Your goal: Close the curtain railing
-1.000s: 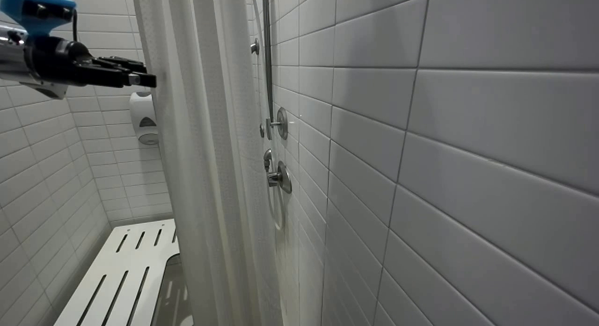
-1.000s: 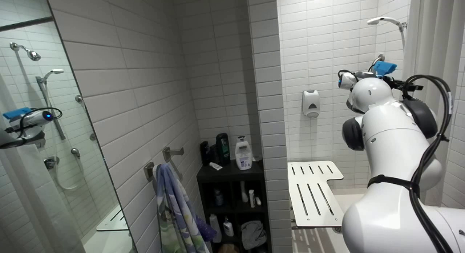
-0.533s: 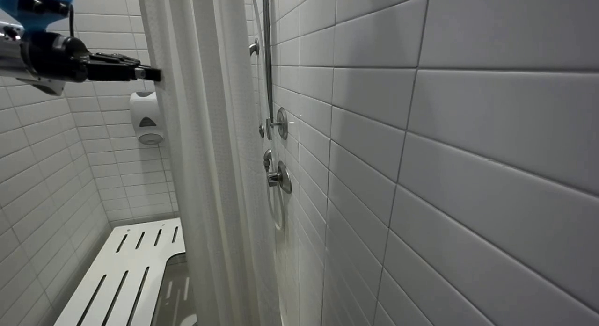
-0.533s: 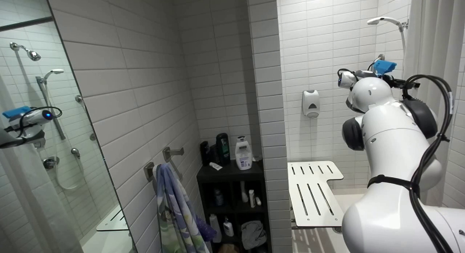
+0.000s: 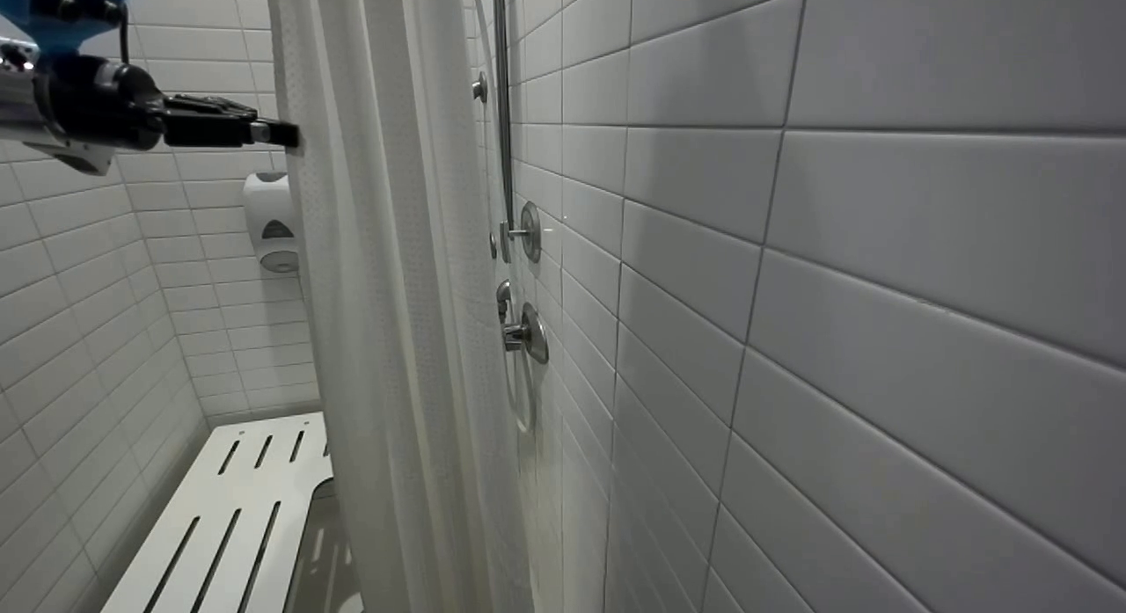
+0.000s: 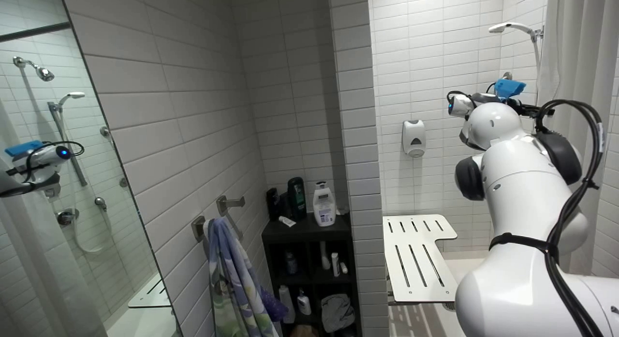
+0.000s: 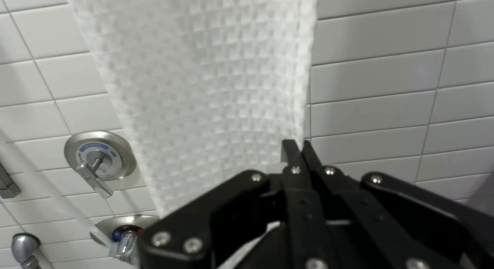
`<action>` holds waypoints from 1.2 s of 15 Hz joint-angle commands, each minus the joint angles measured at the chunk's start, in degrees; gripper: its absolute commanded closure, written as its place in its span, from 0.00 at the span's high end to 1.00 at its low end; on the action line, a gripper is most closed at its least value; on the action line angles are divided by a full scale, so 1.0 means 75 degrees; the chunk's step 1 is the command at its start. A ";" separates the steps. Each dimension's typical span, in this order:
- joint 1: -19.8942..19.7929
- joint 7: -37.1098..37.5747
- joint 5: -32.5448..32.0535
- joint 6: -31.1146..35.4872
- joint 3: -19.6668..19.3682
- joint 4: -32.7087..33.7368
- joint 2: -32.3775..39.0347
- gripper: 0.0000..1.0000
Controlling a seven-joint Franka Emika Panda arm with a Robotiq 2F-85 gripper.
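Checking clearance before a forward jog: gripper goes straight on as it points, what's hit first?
The shower curtain: its edge lies right at the gripper. Beyond that, probably the tiled wall, though depth is unclear.

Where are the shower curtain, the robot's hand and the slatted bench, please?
Shower curtain (image 5: 396,288): in an exterior view, its folded fabric.
Hand (image 7: 300,145): in the wrist view, midway between its fingertips.
Slatted bench (image 6: 415,239): in an exterior view, between its slot rows.
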 commanded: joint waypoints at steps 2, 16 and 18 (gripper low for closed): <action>0.0028 -0.0541 0.0191 0.0588 0.0134 0.0290 -0.0018 0.00; 0.0276 -0.3920 0.1862 0.1975 0.0667 0.0615 -0.0107 0.00; 0.0345 -0.4412 0.2150 0.2014 0.0697 0.0710 -0.0094 0.00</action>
